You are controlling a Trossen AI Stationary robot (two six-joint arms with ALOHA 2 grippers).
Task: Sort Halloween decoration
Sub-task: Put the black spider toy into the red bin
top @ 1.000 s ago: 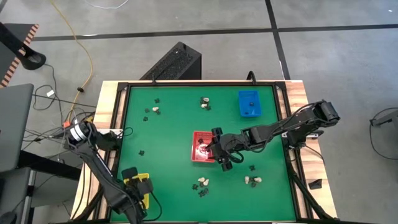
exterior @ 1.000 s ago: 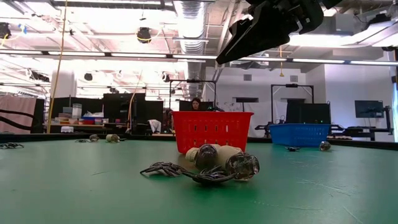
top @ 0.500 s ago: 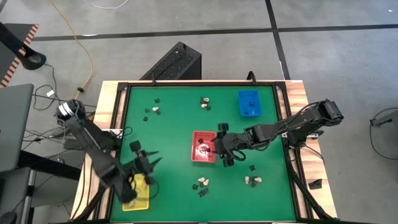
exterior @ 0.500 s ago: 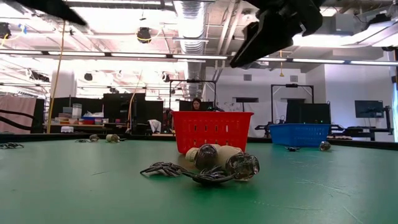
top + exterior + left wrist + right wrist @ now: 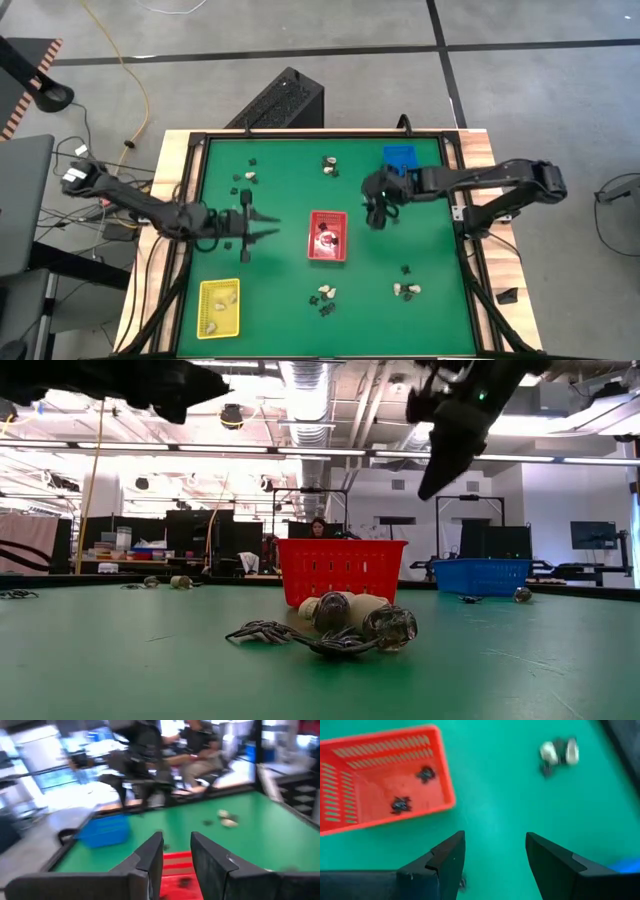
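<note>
Small cream lumps and black shapes of the Halloween decoration lie scattered on the green table: at the far side (image 5: pixel 330 166), at the far left (image 5: pixel 248 177) and near the front (image 5: pixel 325 295), (image 5: pixel 405 290). Two black pieces (image 5: pixel 400 805) lie in the red tray (image 5: pixel 327 236). Cream pieces lie in the yellow tray (image 5: pixel 219 307). My left gripper (image 5: pixel 262 228) hangs level just left of the red tray, open and holding nothing (image 5: pixel 177 851). My right gripper (image 5: pixel 377 212) hovers between the red tray and the blue tray (image 5: pixel 400 165), open and holding nothing (image 5: pixel 495 855).
The table has a dark raised frame (image 5: pixel 195 180) all round. A cluster of cream and black pieces (image 5: pixel 330 625) lies close in front of the low camera. People sit in the room beyond the table (image 5: pixel 197 750).
My left gripper has swung up from over the yellow tray at the near left and travelled toward the far side and the red tray, tipping from pointing down to level. My right gripper has drawn away from the red tray's right side toward the far edge and the blue tray.
</note>
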